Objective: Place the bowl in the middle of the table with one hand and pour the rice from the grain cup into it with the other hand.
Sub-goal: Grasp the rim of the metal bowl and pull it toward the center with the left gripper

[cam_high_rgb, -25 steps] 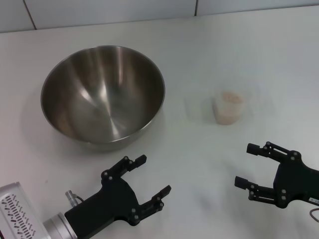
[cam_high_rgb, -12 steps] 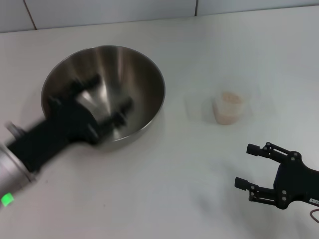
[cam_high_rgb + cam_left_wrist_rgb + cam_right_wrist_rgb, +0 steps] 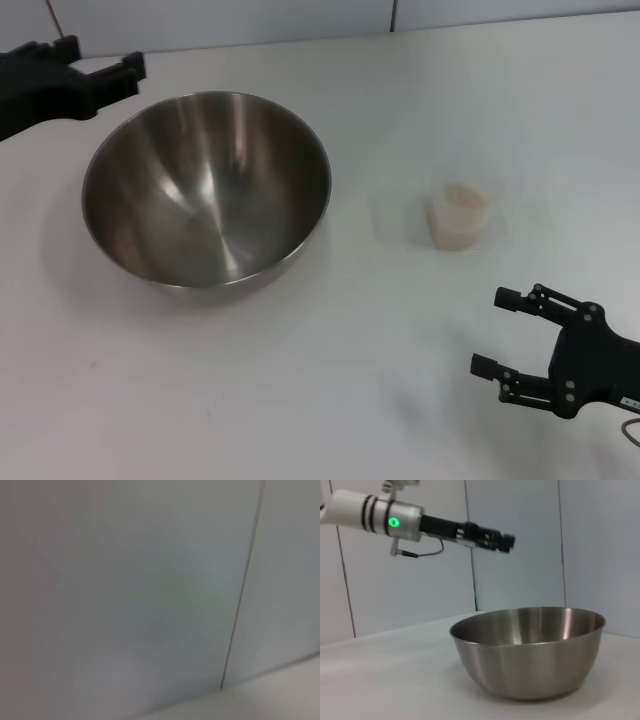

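Your left gripper (image 3: pixel 100 68) has swung up from the near edge of the table (image 3: pixel 330 400) and across the bowl (image 3: pixel 207 187) within a second, and now hangs spread and empty above the bowl's far left rim, touching nothing. The bowl has not shifted; it sits left of centre, so the placing step is, by the look of it, yet to begin. The grain cup (image 3: pixel 458 215) stands well to the bowl's right, its rice (image 3: pixel 463 195) unpoured. Your right gripper (image 3: pixel 498 333) waits low at the near right, fingers apart, holding nothing, short of the cup. Expect the left to descend on the rim next.
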Controlling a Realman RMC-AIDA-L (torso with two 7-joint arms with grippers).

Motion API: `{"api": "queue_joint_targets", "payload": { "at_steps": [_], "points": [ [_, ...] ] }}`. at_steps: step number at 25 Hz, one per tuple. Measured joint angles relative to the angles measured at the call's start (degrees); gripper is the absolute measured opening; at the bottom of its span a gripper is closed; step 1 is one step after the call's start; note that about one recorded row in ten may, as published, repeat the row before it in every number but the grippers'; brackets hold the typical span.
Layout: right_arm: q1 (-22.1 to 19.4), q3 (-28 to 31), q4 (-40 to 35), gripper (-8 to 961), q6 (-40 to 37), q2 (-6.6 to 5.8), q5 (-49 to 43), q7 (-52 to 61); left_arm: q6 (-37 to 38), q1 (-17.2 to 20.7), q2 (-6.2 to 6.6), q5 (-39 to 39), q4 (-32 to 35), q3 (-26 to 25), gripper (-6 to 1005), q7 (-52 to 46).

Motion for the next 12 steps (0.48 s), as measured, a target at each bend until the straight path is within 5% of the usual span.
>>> {"api": "queue_joint_targets", "payload": {
  "at_steps": [2,6,8,12],
  "points": [
    [0.00,0.01,-0.01,818,-0.07,0.00,0.05,0.00,6.05,-4.71,-1.35,10.27,-1.78,-3.26,781,-6.03],
    [0.03,0.08,-0.02,817,-0.35,0.00,0.08,0.00,8.22,-7.22,-1.53,14.40,-3.15,-4.04,779,-8.95],
    [0.04,0.14,-0.02,817,-0.54,0.00,0.09,0.00,11.74,-13.22,-1.43,21.68,-9.28,-5.20,777,-14.61],
    [-0.07,0.43,-0.02,817,-0.68,0.00,0.10,0.00,11.87,-14.36,-1.47,23.70,-11.41,-5.29,775,-15.76]
  ]
}}
